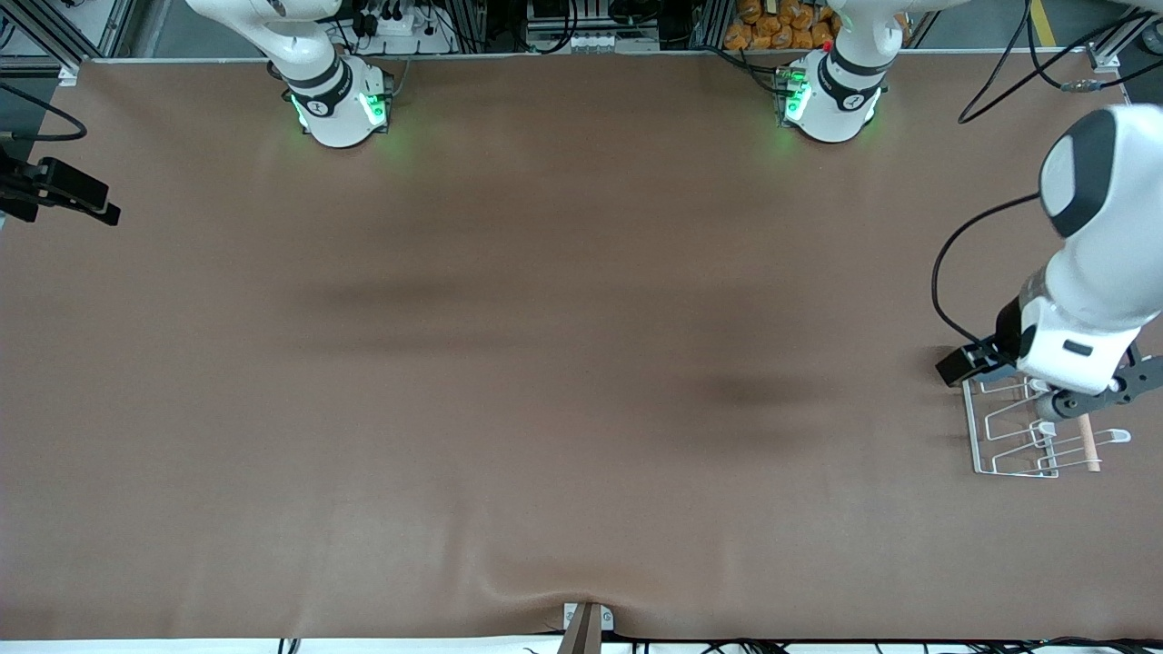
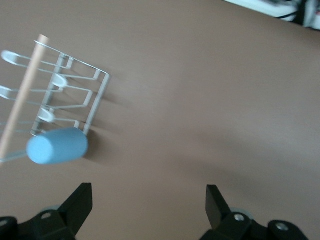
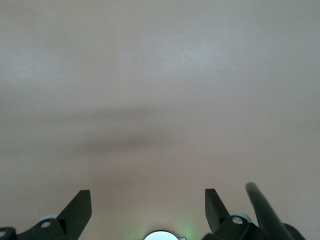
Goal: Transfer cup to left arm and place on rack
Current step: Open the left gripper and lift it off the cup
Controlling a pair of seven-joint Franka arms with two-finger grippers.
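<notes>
Left wrist view: cup [image 2: 57, 146] lies on rack [image 2: 75, 95]; both end effectors [image 2: 149, 202] [image 3: 148, 202] spread, empty.

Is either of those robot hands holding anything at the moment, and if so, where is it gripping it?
No, nothing is held. The left hand is open above the table beside the rack, where the blue cup lies on its side. The right hand is open over bare table.

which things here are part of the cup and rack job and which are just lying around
Part of the job:
- cup, on its side at the rack's end row
- rack
- left gripper, jaws open, empty, over the rack
- right gripper, jaws open, empty, over bare table

Just lying about:
- nothing else on the table
</notes>
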